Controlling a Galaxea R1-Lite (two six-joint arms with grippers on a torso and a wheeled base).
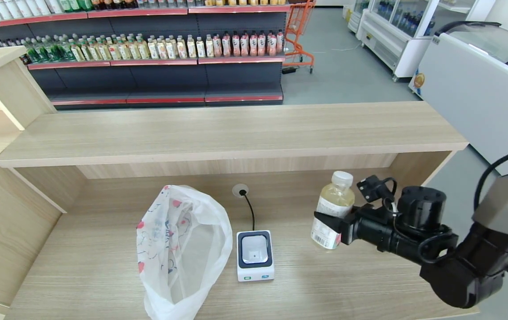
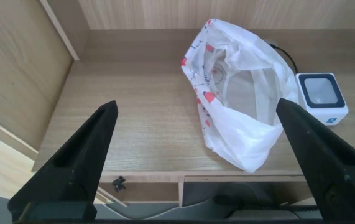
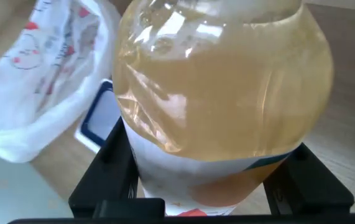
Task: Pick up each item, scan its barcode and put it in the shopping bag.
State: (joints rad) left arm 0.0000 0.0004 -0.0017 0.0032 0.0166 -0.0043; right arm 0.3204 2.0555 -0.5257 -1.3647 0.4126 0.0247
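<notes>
Clear plastic bottle (image 1: 334, 205) of pale yellow drink, white cap, white label with barcode (image 1: 323, 240) low on the side facing the head camera; upright with a slight tilt, to the right of the scanner and apart from it. Clamped around the label band by the right hand (image 1: 327, 226), one black finger on each side, arm reaching in from the robot's right. Bottle base close to the worktop (image 1: 351, 284); contact with it: cannot tell. From the right wrist, bottle (image 3: 221, 106) large between the fingers of the right hand (image 3: 208, 186), bag and scanner beyond. Small white box scanner (image 1: 255, 254) with dark-framed glass window facing up, near the middle of the light wood worktop; thin black cable (image 1: 250, 210) from its back to a round grey grommet (image 1: 240, 190). Translucent white plastic shopping bag (image 1: 182, 249) with red and blue print just beside the scanner on the robot's left, mouth open and facing upward. Left hand (image 2: 196, 146) wide open, gripping nothing, hanging above the near edge of the worktop, shopping bag (image 2: 239, 106) and scanner (image 2: 322, 96) ahead of it. Raised wooden ledge (image 1: 236, 133) along the far side of the worktop. Beyond that, shop shelves (image 1: 156, 60) lined with drink bottles, an orange wire trolley (image 1: 300, 31), and white chest freezers (image 1: 471, 84) on the right.
</notes>
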